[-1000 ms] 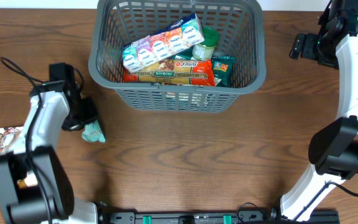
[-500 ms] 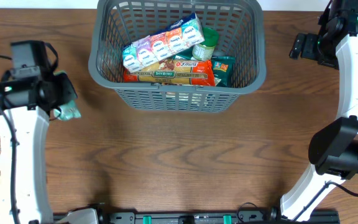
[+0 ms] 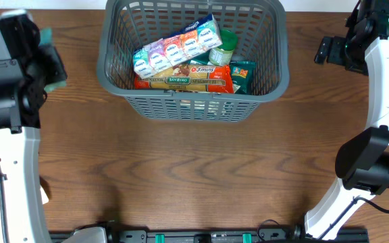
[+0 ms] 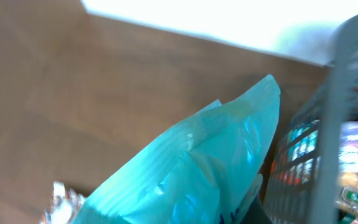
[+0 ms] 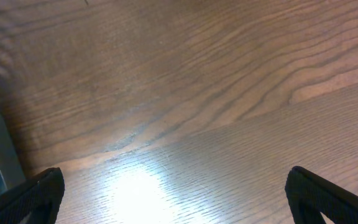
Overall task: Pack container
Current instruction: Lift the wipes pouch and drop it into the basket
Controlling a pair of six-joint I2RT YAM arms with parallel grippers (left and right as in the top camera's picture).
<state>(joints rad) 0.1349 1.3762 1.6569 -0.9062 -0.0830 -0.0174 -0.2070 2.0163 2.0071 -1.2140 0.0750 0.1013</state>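
Note:
The dark grey slotted container stands at the table's back centre. It holds a multi-coloured pack, a spaghetti packet, a green-lidded jar and a teal bag. My left gripper is raised left of the container and shut on a teal packet. The packet fills the left wrist view, with the container's wall to its right. My right gripper is open and empty over bare wood right of the container; its fingertips frame the right wrist view.
A small crinkly printed packet lies on the table below the left gripper; in the overhead view only a pale corner shows beside the left arm. The wooden table spreads in front of the container.
My left gripper has lifted the teal packet off the table and carried it up and back, toward the far left, next to the container's left side. The right arm has not moved.

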